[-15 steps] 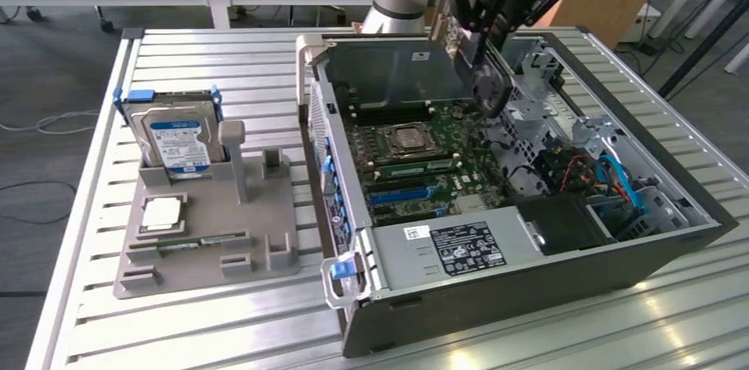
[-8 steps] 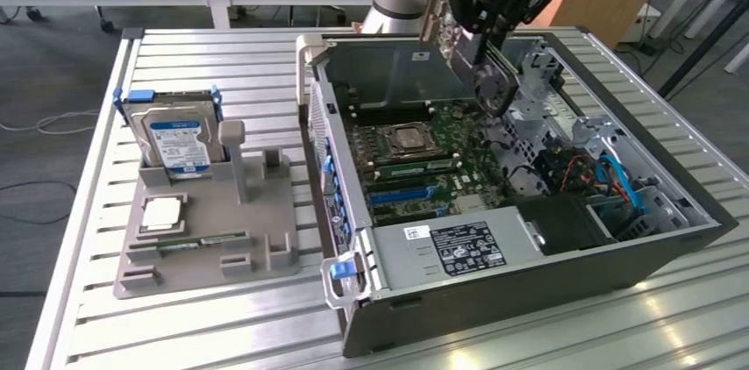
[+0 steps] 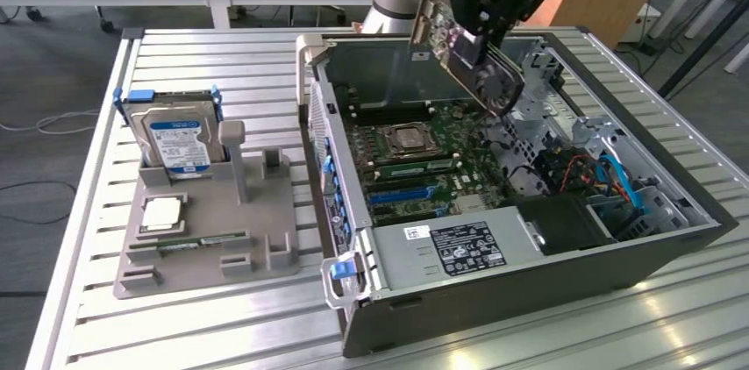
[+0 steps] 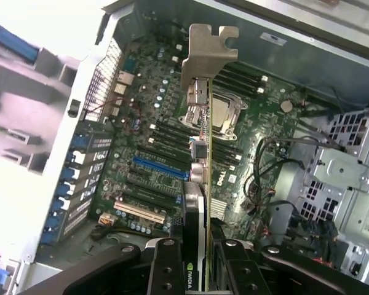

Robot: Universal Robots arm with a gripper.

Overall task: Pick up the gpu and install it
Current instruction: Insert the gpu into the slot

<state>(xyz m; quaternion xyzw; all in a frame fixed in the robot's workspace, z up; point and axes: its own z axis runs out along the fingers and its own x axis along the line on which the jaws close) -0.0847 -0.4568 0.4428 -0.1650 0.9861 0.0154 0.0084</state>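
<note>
My gripper (image 3: 489, 24) is shut on the gpu (image 3: 474, 59), a dark flat card with a brownish board edge, and holds it tilted in the air above the open computer case (image 3: 527, 291). In the wrist view the gpu (image 4: 200, 184) appears edge-on between the black fingers (image 4: 166, 270), with its silver metal bracket (image 4: 212, 46) at the far end. It hangs over the green motherboard (image 4: 141, 141), above the CPU socket (image 4: 218, 114) and clear of the blue expansion slot (image 4: 160, 167). The card touches nothing in the case.
A grey holder (image 3: 199, 247) on the slatted table at the exterior view's left carries a silver blue-labelled hard drive (image 3: 175, 138), a CPU (image 3: 161, 212) and a slim RAM stick (image 3: 193, 245). Inside the case sit a power supply (image 3: 457, 247), cables (image 3: 585, 177) and a drive cage (image 4: 344, 166).
</note>
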